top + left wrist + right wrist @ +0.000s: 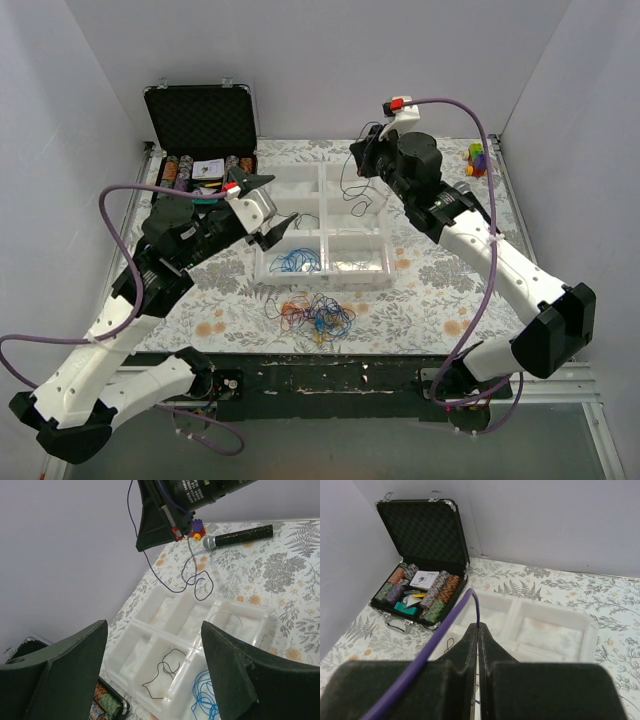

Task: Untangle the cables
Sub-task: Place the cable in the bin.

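Top external view is showing your left gripper (272, 232) hovering over the left side of the clear tray (322, 205), jaws spread wide and gripping nothing, while the tangle of cables (315, 314) is lying in front of the tray's near wall. Over the tray's far side your right gripper (360, 160) is pinching a dark cable (155, 572) between pressed-together jaws, so you should be lowering it gently, letting the dangling end settle inside one cell before releasing.
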### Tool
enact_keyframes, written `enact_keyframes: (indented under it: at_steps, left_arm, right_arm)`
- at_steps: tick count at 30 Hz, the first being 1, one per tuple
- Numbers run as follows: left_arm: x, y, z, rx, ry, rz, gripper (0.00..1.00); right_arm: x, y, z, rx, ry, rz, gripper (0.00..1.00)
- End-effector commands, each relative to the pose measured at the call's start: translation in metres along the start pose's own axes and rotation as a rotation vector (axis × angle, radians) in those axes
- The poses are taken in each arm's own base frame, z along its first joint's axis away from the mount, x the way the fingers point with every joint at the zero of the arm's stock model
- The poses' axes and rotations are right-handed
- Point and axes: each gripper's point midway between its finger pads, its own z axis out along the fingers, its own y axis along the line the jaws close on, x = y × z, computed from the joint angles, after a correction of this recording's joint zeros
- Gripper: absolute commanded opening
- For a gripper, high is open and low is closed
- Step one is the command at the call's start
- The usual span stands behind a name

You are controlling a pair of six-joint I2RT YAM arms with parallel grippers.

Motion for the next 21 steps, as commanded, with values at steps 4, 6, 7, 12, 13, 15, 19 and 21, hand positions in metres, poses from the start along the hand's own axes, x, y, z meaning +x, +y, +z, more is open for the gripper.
enact_keyframes:
  at_steps: [4, 6, 7, 12, 13, 15, 19, 21]
  left_arm:
    - [-0.018, -0.008, -0.039, 0.029, -0.020, 0.066, 0.75]
    - [-0.017, -0.011, -0.047, 0.040, -0.013, 0.077, 0.75]
    - [-0.018, -0.012, -0.051, 0.039, -0.011, 0.079, 0.75]
    - [-0.016, -0.013, -0.068, 0.026, 0.001, 0.106, 0.74]
    - [-0.016, -0.013, -0.070, 0.025, 0.001, 0.110, 0.74]
    - [-0.016, -0.013, -0.073, 0.022, 0.006, 0.112, 0.73]
    - [-0.018, -0.015, -0.077, 0.028, 0.003, 0.113, 0.73]
    - [-0.020, -0.014, -0.079, 0.027, -0.001, 0.115, 0.73]
  right_arm:
    - [-0.007, -0.009, 0.025, -0.003, -0.006, -0.058, 0.01]
    - [-0.002, -0.014, 0.033, 0.005, 0.004, -0.066, 0.01]
    - [-0.001, -0.016, 0.037, 0.008, 0.010, -0.068, 0.01]
    - [0.001, -0.022, 0.051, 0.024, 0.028, -0.080, 0.01]
    - [0.002, -0.023, 0.053, 0.026, 0.032, -0.081, 0.01]
    - [0.006, -0.025, 0.057, 0.036, 0.044, -0.087, 0.01]
    - [0.014, -0.031, 0.063, 0.052, 0.059, -0.100, 0.01]
    - [0.019, -0.034, 0.067, 0.057, 0.069, -0.105, 0.01]
